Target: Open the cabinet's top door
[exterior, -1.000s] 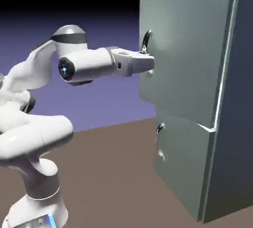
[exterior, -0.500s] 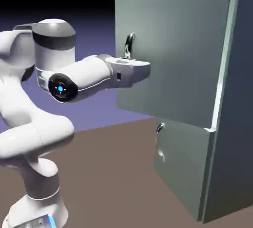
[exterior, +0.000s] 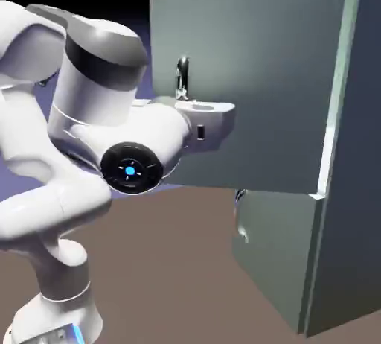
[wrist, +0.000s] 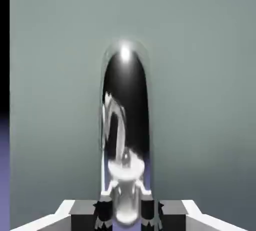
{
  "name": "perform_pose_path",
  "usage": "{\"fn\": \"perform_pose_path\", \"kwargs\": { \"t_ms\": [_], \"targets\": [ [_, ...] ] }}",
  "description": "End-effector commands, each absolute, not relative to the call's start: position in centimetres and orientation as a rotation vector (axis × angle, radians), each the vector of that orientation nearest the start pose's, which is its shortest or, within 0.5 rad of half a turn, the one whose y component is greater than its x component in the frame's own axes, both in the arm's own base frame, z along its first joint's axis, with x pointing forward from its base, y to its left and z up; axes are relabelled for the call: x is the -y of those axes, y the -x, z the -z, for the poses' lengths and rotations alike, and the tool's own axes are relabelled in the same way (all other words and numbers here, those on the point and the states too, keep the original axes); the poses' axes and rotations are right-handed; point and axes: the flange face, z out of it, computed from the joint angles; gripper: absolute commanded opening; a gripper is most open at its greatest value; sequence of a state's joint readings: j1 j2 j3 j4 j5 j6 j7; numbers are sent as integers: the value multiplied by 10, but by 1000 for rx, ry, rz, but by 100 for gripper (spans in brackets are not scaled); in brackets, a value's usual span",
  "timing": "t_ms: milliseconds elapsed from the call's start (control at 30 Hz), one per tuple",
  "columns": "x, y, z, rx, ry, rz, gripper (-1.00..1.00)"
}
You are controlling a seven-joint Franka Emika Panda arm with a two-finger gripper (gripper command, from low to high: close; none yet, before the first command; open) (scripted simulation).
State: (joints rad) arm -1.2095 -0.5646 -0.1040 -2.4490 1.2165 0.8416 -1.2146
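The tall grey-green cabinet stands at the exterior view's right. Its top door is swung well out from the cabinet front, hinged along the pale seam on the right. A curved dark metal bow handle sticks out near the door's free edge. My gripper is shut on the lower part of that handle, with the white hand level against the door. In the hand view the shiny handle rises between the two fingertips and the door panel fills the picture behind it.
The shorter lower door with its small handle stays closed below. The brown floor lies in front of the cabinet. My arm's elbow and forearm bulk large at the exterior view's left.
The top door has swung further open, its free edge moving toward the exterior view's left. My hand went with the handle, and the arm folded back toward the camera.
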Motion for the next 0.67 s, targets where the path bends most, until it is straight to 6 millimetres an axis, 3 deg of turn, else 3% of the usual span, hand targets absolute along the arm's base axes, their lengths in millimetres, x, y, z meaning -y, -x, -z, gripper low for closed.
{"fn": "perform_pose_path", "kwargs": {
  "t_ms": [0,567,600,633],
  "targets": [
    [238,-186,-566,254,1640,980,-100],
    [359,-215,-566,571,1505,661,-100],
    [359,-215,-566,571,1505,661,100],
    [359,-215,-566,571,1505,661,100]
  ]
}}
